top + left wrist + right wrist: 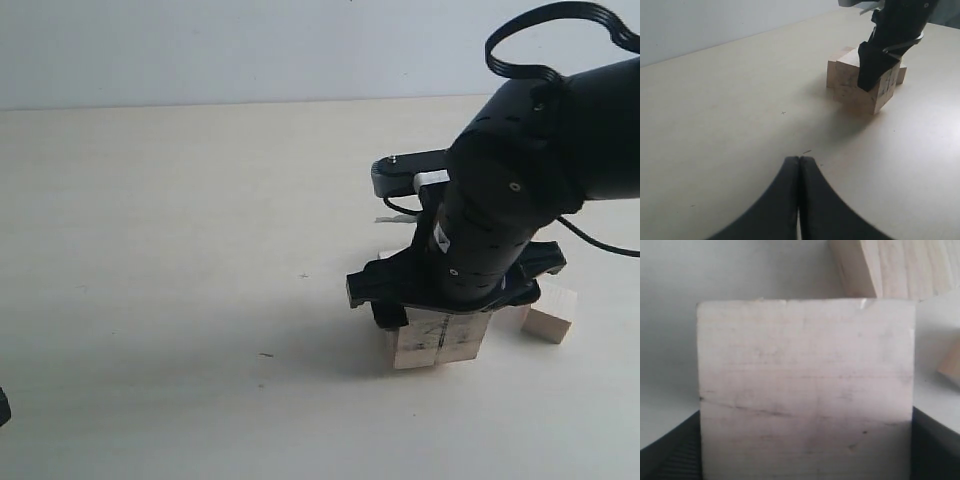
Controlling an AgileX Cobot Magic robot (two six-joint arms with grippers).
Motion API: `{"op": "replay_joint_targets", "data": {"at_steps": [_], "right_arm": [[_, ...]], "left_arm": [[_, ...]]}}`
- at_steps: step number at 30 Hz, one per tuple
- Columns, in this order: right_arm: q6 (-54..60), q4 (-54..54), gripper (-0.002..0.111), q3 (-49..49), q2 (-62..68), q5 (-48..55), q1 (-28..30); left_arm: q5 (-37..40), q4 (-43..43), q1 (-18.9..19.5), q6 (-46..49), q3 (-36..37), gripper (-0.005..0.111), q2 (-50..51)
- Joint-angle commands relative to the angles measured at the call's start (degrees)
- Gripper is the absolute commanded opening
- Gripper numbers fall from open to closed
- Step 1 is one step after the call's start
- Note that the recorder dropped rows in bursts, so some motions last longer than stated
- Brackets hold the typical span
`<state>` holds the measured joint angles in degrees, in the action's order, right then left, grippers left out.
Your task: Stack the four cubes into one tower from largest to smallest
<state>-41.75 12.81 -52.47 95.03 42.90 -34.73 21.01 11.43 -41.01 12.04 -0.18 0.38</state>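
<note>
At the far left, the left gripper (799, 200) hangs over the tabletop (180, 250), its fingers pressed together. Right of centre, the right gripper (445, 300) has its fingers pinching the largest cube (435, 345), which is held just above the tabletop with a smaller cube (551, 312) just beside it. Judging by this, the base is being set. Next, release it and fetch the second-largest.

- Largest cube (455, 345), between the right fingers (670, 455): pale unpainted wood with faint grey grain streaks and a dark seam down one side.
- Smaller cube (552, 310), just beside those fingers: plain pale wood.
- Right fingers and left fingers (785, 200): black.
- Tabletop (180, 250): light cream.
</note>
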Motion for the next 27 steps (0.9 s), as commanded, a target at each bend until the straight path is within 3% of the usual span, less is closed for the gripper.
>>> {"op": "replay_joint_targets", "data": {"at_steps": [1,27], "right_arm": [[-0.1,-0.6,0.064,1.8,-2.0,-2.6,0.1],[-3.4,-0.9,0.064,5.7,-1.6,-6.8,-2.2]], "left_arm": [[-0.3,-0.2,0.1,0.0,0.2,0.000,-0.4],[-0.3,-0.2,0.1,0.0,0.2,0.000,-0.4]]}}
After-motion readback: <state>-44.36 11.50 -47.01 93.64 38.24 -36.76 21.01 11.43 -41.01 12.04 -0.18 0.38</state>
